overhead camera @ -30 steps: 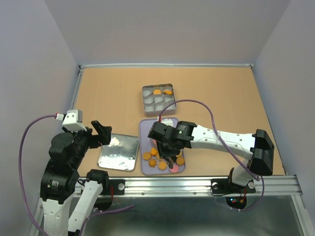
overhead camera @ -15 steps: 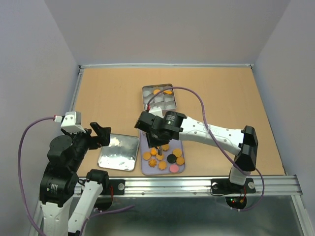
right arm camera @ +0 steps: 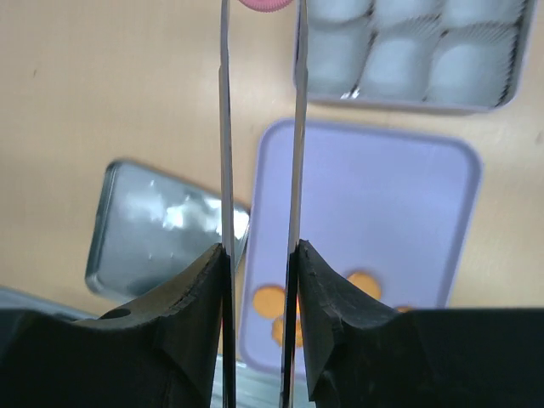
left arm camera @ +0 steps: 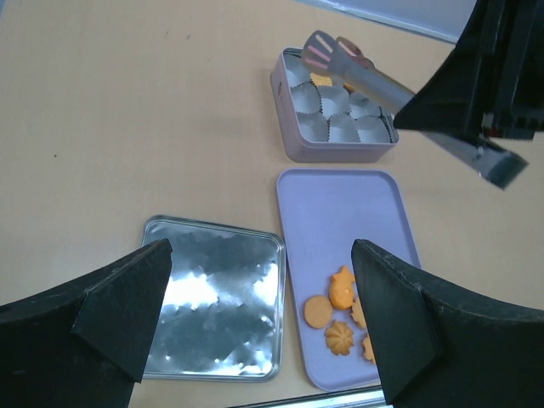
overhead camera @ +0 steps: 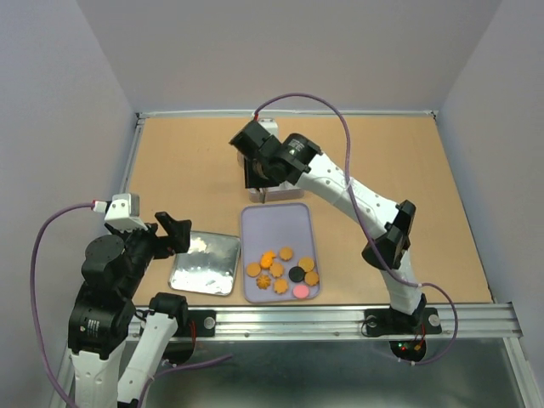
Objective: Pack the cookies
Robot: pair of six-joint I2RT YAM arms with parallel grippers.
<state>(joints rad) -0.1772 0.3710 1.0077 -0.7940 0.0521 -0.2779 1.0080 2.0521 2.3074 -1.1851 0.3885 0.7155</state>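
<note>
Several cookies (overhead camera: 276, 269) cluster at the purple tray's (overhead camera: 276, 225) near edge.

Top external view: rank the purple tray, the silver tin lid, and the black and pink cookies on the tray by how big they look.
1. purple tray
2. silver tin lid, somewhat smaller
3. black cookie and pink cookie: both tiny and alike in size, too close to rank.
</note>
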